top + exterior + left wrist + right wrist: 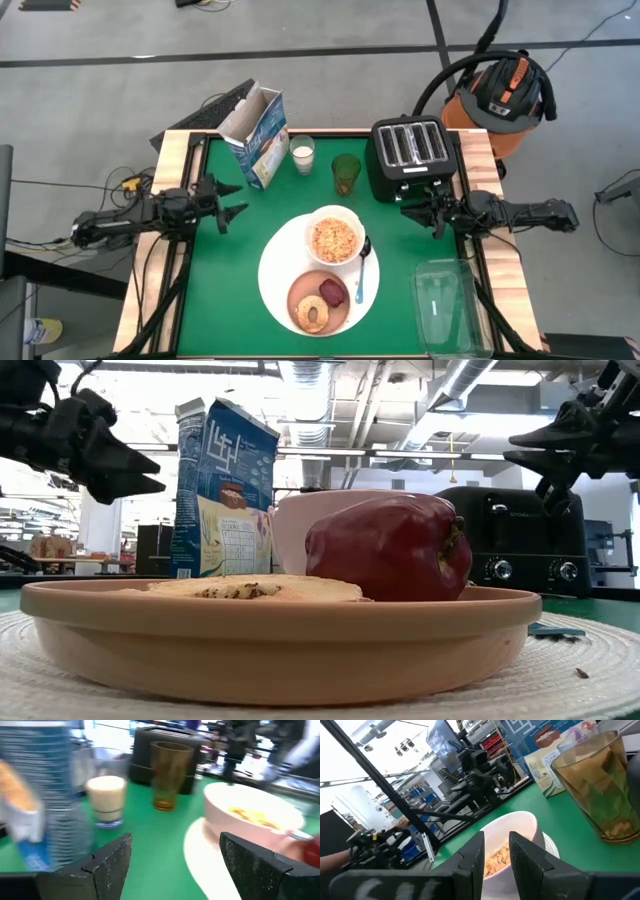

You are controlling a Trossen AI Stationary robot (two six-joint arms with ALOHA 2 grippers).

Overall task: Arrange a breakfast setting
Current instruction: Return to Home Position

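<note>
Setting looks complete, centre frame: bowl (336, 210), spoon (361, 270), pink plate (300, 285). I read left gripper (240, 200) mid-left, jaws wide, empty. Right gripper (410, 210) mid-right, narrowly apart, empty. Both clear for homing.

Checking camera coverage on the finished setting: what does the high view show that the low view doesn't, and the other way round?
Only the high view: the glass of milk, the green glass, the clear tray, and the cereal inside the white bowl.
Only the low view: the room's ceiling.
Both: cereal box, toaster, bowl, the pink plate with bagel and apple, plus the left gripper and right gripper, both open.
</note>
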